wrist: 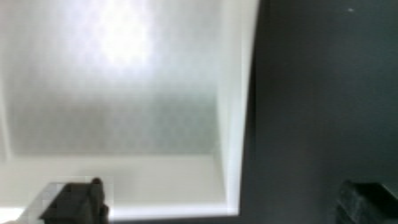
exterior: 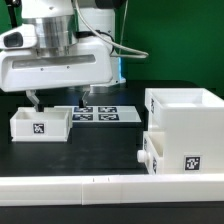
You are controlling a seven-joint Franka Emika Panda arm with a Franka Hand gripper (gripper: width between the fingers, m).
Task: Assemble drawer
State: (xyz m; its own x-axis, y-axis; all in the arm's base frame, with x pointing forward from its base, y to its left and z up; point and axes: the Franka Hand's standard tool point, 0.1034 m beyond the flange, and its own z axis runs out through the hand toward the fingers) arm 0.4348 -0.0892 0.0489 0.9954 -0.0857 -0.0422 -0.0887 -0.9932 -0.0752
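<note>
The drawer's tall white box shell point(exterior: 186, 112) stands at the exterior view's right. One small tray point(exterior: 172, 156) sits in its lower slot, round knob point(exterior: 140, 156) pointing left. The second tray point(exterior: 40, 124) stands loose on the black table at the left, a tag on its front. My gripper point(exterior: 56, 98) hovers just above this tray, open and empty. In the wrist view the tray point(wrist: 125, 110) fills most of the picture, blurred. My gripper point(wrist: 222, 203) straddles one side wall point(wrist: 237, 150), with one finger point(wrist: 75, 200) over the inside and the other point(wrist: 370, 200) over the table.
The marker board point(exterior: 100, 114) lies flat on the table behind and between the tray and the shell. A long low white border rail point(exterior: 110, 186) runs along the front edge. The arm's large white body point(exterior: 60, 65) hangs over the left half.
</note>
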